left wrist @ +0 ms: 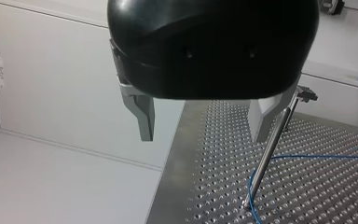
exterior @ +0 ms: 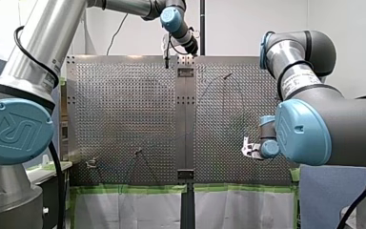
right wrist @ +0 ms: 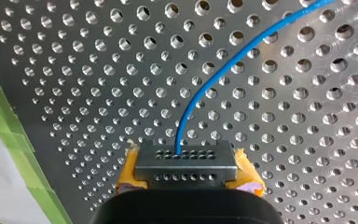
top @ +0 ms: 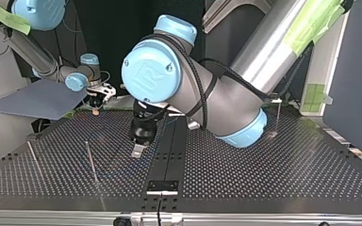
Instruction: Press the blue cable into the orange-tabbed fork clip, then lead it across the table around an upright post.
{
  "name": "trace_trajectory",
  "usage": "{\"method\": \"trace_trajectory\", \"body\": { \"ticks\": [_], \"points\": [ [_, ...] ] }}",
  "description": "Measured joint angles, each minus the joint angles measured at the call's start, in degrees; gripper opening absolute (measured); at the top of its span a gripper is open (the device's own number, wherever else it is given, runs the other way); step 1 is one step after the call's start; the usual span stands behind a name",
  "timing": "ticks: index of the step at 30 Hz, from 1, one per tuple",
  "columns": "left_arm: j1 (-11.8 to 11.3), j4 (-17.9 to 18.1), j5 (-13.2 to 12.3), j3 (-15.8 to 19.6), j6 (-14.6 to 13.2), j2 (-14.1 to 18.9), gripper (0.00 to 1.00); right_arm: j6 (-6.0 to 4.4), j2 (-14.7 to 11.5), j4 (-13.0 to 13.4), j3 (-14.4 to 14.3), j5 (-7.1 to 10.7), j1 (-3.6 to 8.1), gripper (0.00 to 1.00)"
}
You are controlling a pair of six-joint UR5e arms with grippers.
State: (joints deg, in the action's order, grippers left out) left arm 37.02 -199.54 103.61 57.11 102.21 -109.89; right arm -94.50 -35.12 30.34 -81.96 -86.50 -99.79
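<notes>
Left wrist view: left end effector (left wrist: 204, 138) spread wide; right wrist view: right end effector (right wrist: 186, 161) clamps the blue cable (right wrist: 190, 105).

My perforated table (exterior: 124, 119), two metal plates joined by a dark centre strip (top: 169, 150), is edged with green tape (exterior: 138, 188). Thin upright posts (top: 93, 162) stand on it. A blue cable (left wrist: 307, 157) lies across one plate, curving just beside one post's foot.
</notes>
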Motion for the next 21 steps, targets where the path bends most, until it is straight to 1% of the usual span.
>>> {"method": "trace_trajectory", "body": {
  "ticks": [7, 11, 15, 21],
  "points": [
    [0.07, 0.01, -0.03, 0.0, 0.37, -0.01, 1.0, 0.02, -0.01, 0.0, 0.09, 0.0, 0.0, 0.0],
    [0.24, -0.16, 0.8, 0.18, 0.89, -0.01, 1.0, 0.06, 0.0, -0.18, 0.24, 0.0, 0.0, 0.0],
    [0.41, -0.14, 2.62, 1.75, 0.95, 0.18, 1.0, 0.08, 0.0, -0.39, 0.32, 0.0, 0.04, 0.0],
    [0.13, 2.38, 3.14, 5.03, 0.78, 2.05, 1.0, 0.09, 0.0, -0.44, 0.34, 0.0, 0.07, 0.0]
  ]
}}
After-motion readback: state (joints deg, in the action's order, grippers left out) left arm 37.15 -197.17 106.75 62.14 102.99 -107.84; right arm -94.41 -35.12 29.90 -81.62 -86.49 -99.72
